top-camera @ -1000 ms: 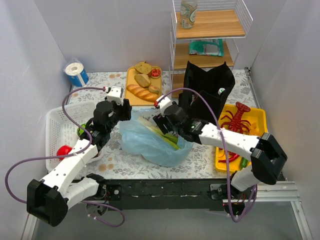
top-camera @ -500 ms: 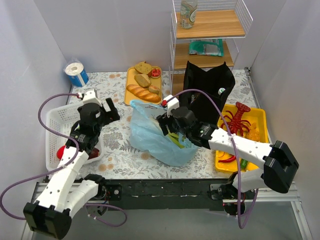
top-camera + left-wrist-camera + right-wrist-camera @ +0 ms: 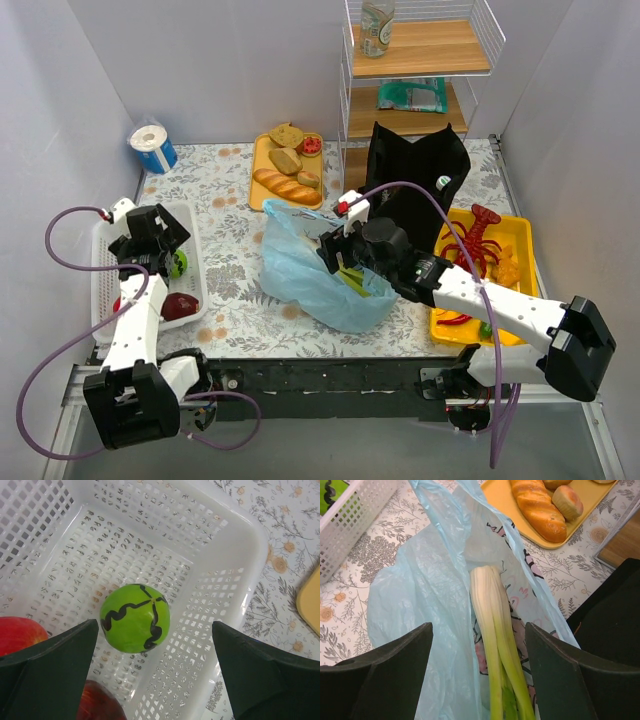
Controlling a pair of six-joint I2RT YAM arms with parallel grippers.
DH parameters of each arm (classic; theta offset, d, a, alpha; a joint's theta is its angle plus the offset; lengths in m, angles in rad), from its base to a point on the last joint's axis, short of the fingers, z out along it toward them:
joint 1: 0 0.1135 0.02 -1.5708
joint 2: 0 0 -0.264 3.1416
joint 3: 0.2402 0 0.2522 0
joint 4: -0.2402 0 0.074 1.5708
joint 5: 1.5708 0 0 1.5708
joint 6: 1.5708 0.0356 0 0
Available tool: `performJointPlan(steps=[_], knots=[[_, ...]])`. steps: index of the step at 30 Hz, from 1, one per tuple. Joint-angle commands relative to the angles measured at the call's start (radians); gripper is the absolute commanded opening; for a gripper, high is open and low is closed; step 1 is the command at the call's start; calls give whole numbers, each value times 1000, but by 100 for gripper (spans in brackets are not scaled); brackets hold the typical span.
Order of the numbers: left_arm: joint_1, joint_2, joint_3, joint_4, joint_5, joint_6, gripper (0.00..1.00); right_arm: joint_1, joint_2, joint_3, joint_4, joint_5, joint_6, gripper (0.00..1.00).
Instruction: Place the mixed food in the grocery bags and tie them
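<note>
- Loading step: my left gripper [image 3: 155, 630], released, hovers over round green vegetable [image 3: 135, 617] in basket [image 3: 235, 535] at 9 o'clock.
- Right gripper [image 3: 479, 630] released, straddling blue bag [image 3: 420, 590] holding stalks [image 3: 492, 610].
- Next: I descend, clench vegetable.

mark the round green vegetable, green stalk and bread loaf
round green vegetable [image 3: 135, 618]: left wrist view, its centre
green stalk [image 3: 494, 630]: right wrist view, pale middle
bread loaf [image 3: 538, 507]: right wrist view, mid crust
</note>
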Motion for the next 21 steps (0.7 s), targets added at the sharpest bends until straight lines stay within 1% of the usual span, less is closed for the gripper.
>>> performJointPlan(steps=[1, 5, 10, 13, 14, 15, 16, 17, 18, 19, 21], knots=[[48, 49, -40, 70, 24, -13, 98, -2, -44, -4, 69, -20, 22, 81], [79, 115, -43, 96, 70, -20, 98, -2, -59, -5, 73, -37, 35, 81], [84, 173, -86, 139, 112, -21, 92, 1, -65, -7, 77, -35, 42, 82], [85, 220, -86, 138, 144, -13, 83, -1, -64, -4, 77, -40, 48, 82], [84, 233, -85, 135, 164, -10, 78, -1, -64, -2, 77, -43, 52, 82], [85, 241, -85, 132, 173, -7, 70, 1, -64, -2, 75, -46, 54, 82], [84, 242, -77, 129, 182, -1, 66, 1, -65, -2, 77, -47, 54, 82], [85, 239, -71, 126, 196, 9, 64, 1, -65, -4, 78, -46, 55, 82], [85, 233, -63, 123, 208, 28, 55, 1, -68, -7, 80, -44, 57, 81], [84, 218, -54, 115, 222, 43, 51, 1, -70, -7, 80, -43, 55, 82], [82, 143, -43, 118, 267, 63, 43, 3, -70, -7, 78, -41, 55, 81]])
